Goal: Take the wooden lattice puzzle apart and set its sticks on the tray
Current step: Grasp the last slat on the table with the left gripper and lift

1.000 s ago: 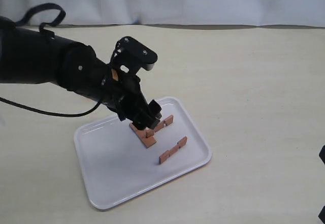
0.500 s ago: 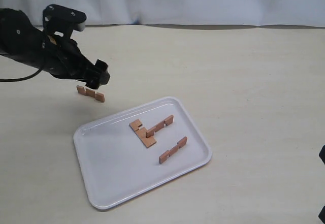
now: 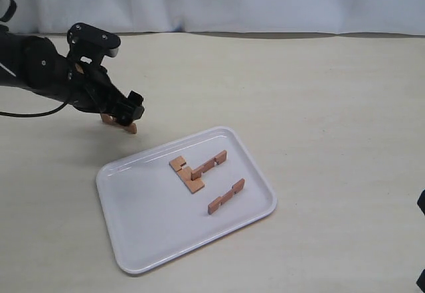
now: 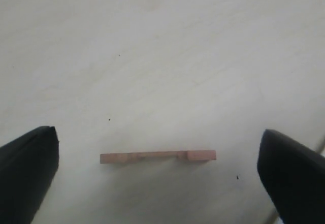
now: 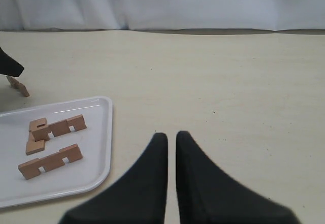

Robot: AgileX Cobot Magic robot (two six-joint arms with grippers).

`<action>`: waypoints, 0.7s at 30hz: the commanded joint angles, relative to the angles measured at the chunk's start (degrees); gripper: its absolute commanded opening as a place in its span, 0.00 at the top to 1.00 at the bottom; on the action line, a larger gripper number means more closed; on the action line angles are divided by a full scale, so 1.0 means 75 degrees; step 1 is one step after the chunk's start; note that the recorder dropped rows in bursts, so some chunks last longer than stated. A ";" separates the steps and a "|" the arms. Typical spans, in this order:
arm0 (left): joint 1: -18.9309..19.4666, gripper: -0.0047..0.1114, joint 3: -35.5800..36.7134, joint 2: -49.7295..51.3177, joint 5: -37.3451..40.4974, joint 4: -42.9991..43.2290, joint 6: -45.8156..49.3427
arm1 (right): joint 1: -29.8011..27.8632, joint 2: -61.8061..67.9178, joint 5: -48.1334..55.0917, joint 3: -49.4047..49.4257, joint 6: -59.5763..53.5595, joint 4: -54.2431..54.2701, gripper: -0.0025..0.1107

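Left gripper (image 4: 157, 132) gapes wide astride a stick (image 4: 157, 156) — not touching; right gripper (image 5: 171, 136) closed, empty

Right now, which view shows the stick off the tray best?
Left wrist view: the stick lies whole between the open fingers. Exterior view: those fingers half hide it. Right wrist view: small, far off.

Matte black left arm (image 3: 40, 70), bulky, rounded, dotted with small pale screws. Thin black cable (image 3: 33, 115) underneath. Boxy wrist camera (image 3: 93, 37), pale-edged. Right fingers (image 5: 147, 183) black, tapered, blunt-tipped.
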 commanded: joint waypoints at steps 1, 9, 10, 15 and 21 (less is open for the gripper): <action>0.0015 0.09 -0.0007 0.0008 -0.0126 -0.0015 -0.0065 | 0.0019 -0.0028 -0.0029 0.0027 -0.0043 0.0018 0.93; 0.0015 0.09 -0.0007 0.0025 -0.0046 -0.0048 -0.0128 | 0.0019 -0.0028 -0.0029 0.0027 -0.0043 0.0018 0.93; 0.0015 0.09 -0.0007 0.0042 -0.0046 -0.0048 -0.0143 | 0.0019 -0.0028 -0.0029 0.0027 -0.0043 0.0018 0.93; 0.0015 0.09 -0.0007 0.0237 -0.0082 -0.0048 -0.0272 | 0.0019 -0.0028 -0.0029 0.0027 -0.0043 0.0018 0.93; 0.0015 0.09 -0.0007 0.0321 -0.0082 -0.0048 -0.0320 | 0.0019 -0.0028 -0.0029 0.0027 -0.0043 0.0018 0.93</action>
